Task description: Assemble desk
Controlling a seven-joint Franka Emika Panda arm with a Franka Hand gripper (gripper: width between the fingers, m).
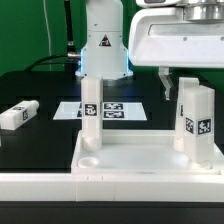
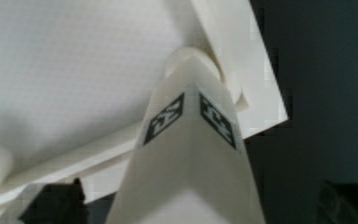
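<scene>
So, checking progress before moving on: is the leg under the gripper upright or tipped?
Upright: the leg stands vertical in the desk top's corner, parallel to the other standing legs.

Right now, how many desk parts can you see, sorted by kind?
Desk top: 1
Upright legs, standing in the top: 3
Loose leg, lying off the top on the exterior view's left: 1
Total: 5 desk parts. Four legs are in view.
</scene>
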